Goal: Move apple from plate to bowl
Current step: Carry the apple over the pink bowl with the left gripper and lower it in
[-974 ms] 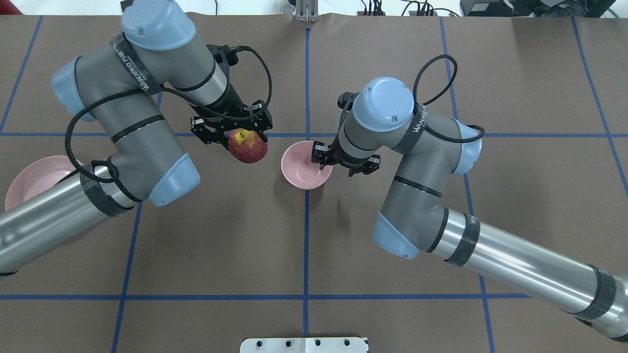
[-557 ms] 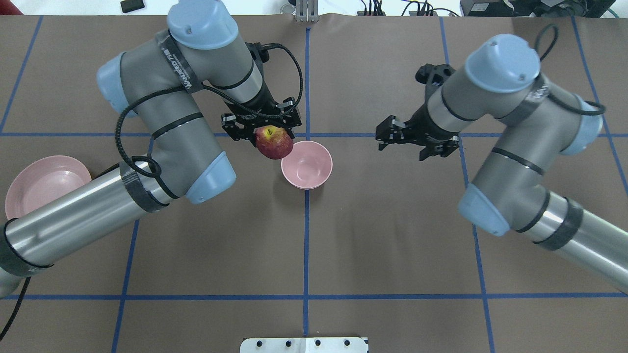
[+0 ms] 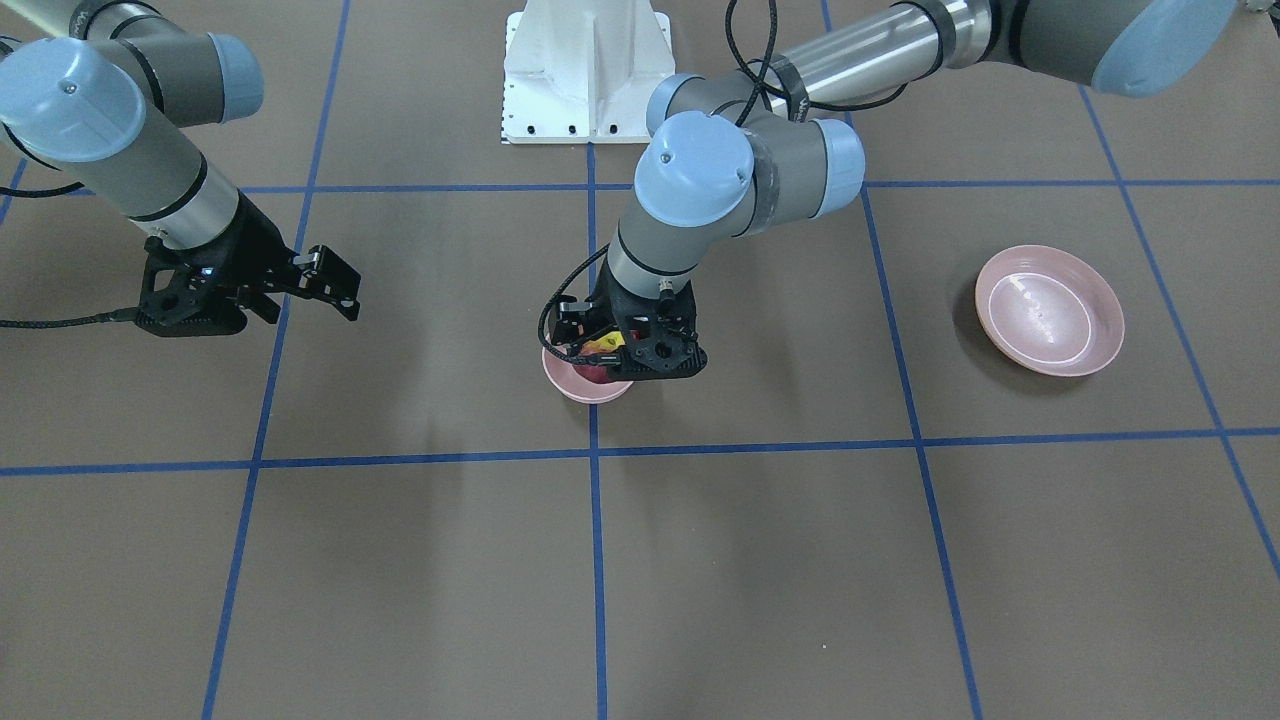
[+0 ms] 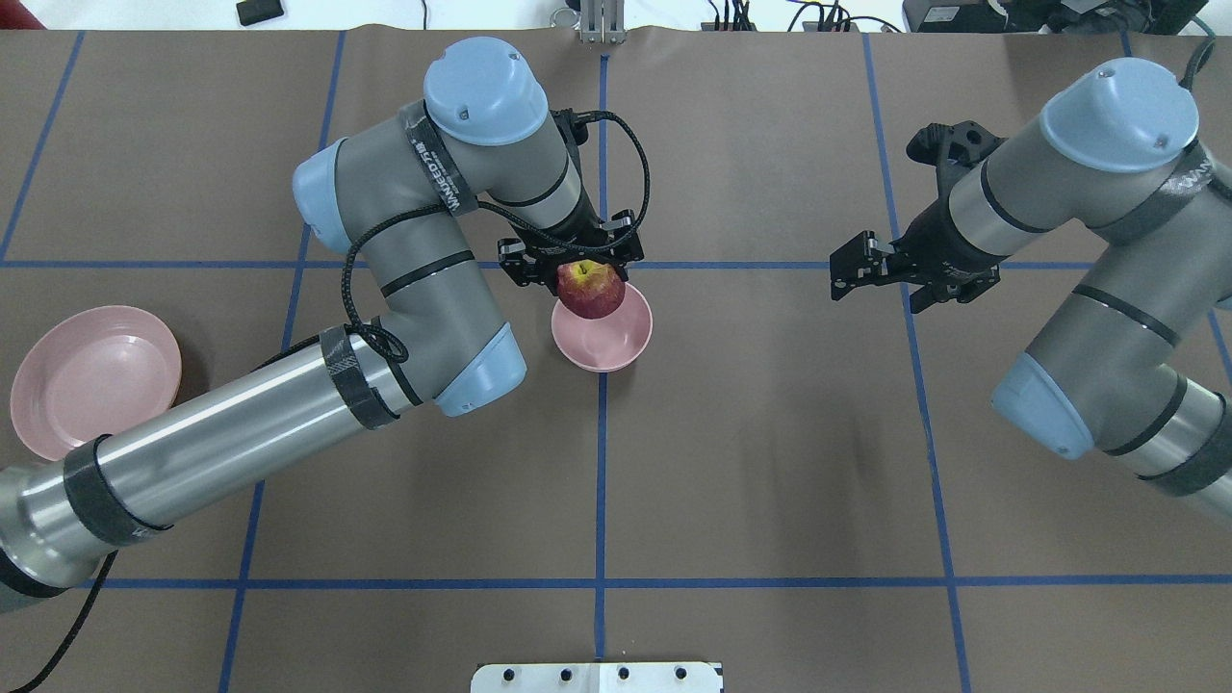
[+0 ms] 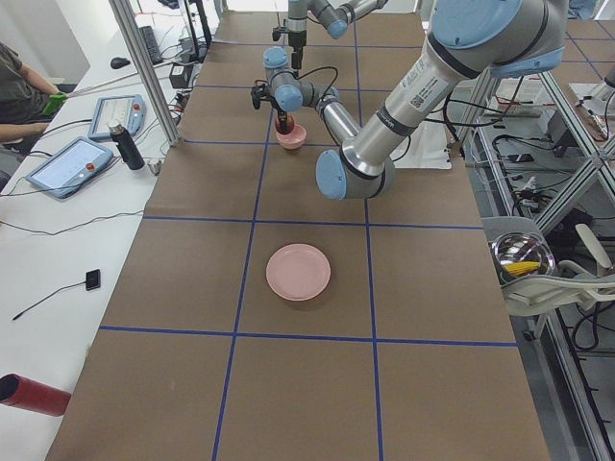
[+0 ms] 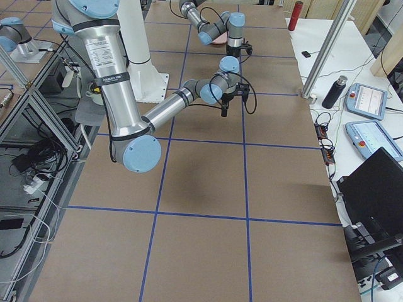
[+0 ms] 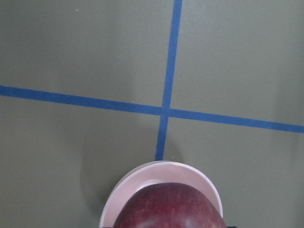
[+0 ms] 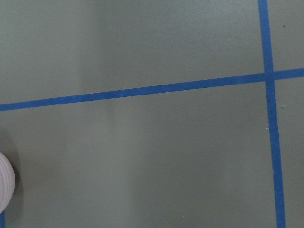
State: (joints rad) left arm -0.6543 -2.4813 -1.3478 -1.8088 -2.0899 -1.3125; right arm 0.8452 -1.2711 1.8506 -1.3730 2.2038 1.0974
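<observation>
Both jaws of the left gripper (image 3: 628,352) clamp the apple (image 4: 589,289) — it hangs over the far half of the bowl (image 4: 616,345), which sits by a crossing of blue tape lines (image 4: 601,462). The right gripper (image 4: 878,289) hovers well apart, jaws spread with nothing between them. The plate (image 4: 91,380) lies well apart — on the table's left side.

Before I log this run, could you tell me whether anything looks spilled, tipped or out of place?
Nothing stands out: the bowl sits upright, the left gripper holds the apple over it, and the plate lies flat, empty.
</observation>
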